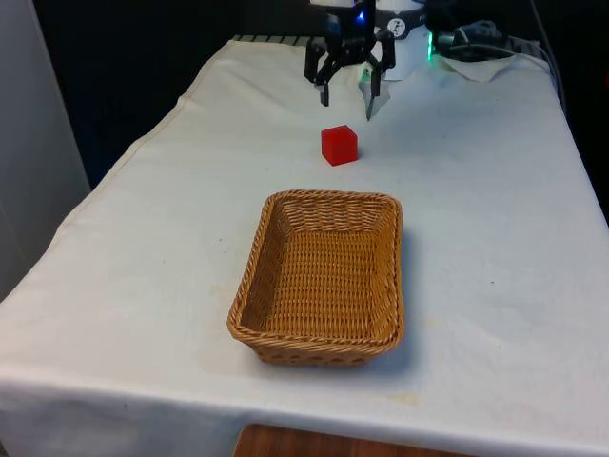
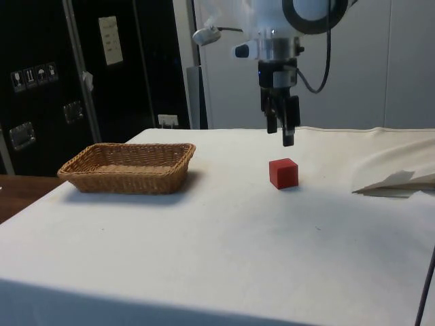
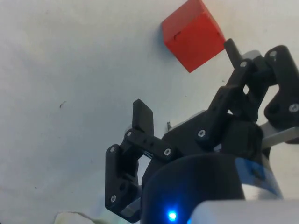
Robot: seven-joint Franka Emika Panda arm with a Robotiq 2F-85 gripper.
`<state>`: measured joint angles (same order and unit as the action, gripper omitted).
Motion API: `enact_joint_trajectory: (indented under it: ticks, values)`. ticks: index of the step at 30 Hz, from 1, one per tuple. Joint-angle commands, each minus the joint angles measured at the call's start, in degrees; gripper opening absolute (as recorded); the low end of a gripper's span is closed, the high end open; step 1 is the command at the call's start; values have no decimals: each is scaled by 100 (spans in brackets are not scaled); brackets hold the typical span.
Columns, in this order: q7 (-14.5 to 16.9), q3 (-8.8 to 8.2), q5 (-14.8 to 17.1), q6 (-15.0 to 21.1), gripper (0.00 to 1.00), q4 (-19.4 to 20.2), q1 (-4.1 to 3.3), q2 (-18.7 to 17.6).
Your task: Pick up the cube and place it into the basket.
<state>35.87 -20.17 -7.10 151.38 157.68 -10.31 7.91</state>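
A red cube (image 1: 339, 145) (image 2: 283, 173) (image 3: 193, 35) sits on the white cloth, between the robot and the basket. The woven wicker basket (image 1: 269, 224) (image 2: 75, 171) stands nearer the table's front edge and holds nothing. My black gripper (image 1: 348, 97) (image 2: 284, 132) (image 3: 186, 79) hangs open above the cloth, just behind the cube and a little above it, with nothing between its fingers. In the wrist view the cube lies just beyond one fingertip (image 3: 231, 46), clear of the gap between the fingers.
A crumpled white cloth or paper (image 1: 481, 63) (image 2: 397, 178) lies at the back on the front view's right. The table's edges drop away on both sides. Bare cloth surrounds the cube and the basket.
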Motion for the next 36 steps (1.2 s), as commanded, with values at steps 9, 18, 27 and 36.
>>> enact_joint_trajectory:
  ticks: [9, 18, 27, 36]
  values:
    - [29, -11, 34, 155, 100, 17, -11, -166]
    - [6, -6, 11, 109, 100, 0, -6, -183]
    - [63, -11, 109, 229, 100, 23, -29, -281]
    - [97, 6, 212, 539, 100, 46, -40, -504]
